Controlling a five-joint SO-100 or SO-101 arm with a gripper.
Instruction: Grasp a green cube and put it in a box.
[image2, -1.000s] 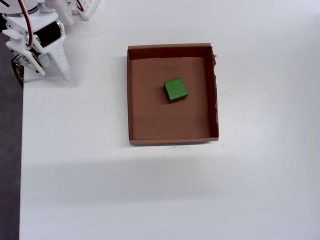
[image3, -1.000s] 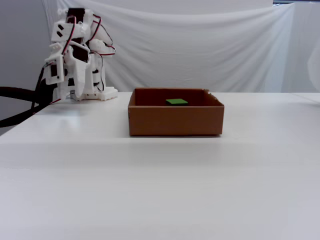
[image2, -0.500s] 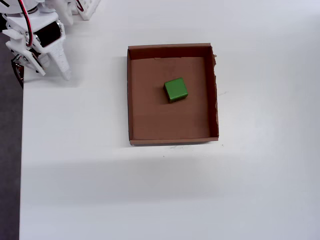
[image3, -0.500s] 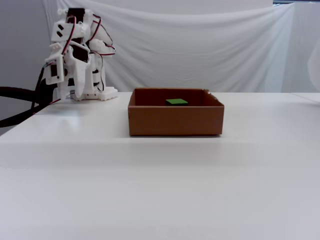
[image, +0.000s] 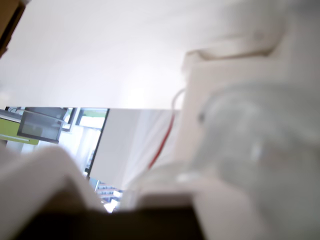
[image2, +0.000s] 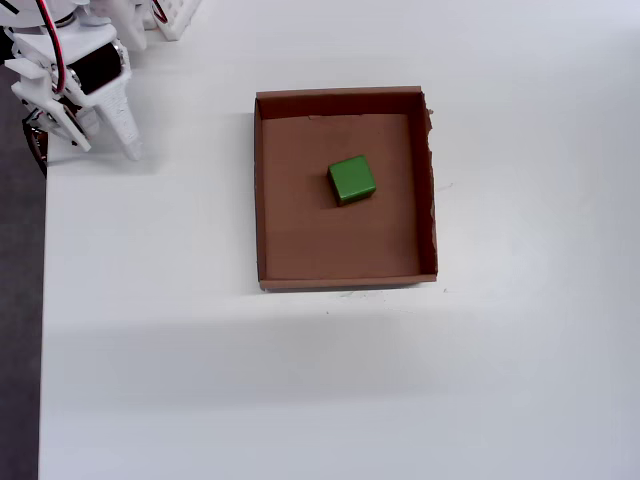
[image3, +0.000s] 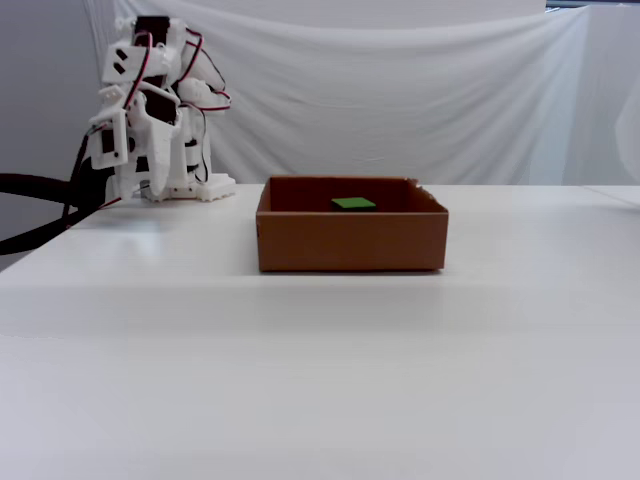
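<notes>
A: Where's the green cube (image2: 352, 179)?

B: Sitting in the box (image2: 280, 250), just toward 12 o'clock of centre. The hand (image2: 118, 128) is folded at the counter's (image2: 200, 380) 10 o'clock corner, empty; can't tell its opening.

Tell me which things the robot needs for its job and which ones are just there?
Needed for the job:
green cube, sitting inside the box
box
gripper, folded back near the table corner, holding nothing

Just there:
white table
white cloth backdrop
</notes>
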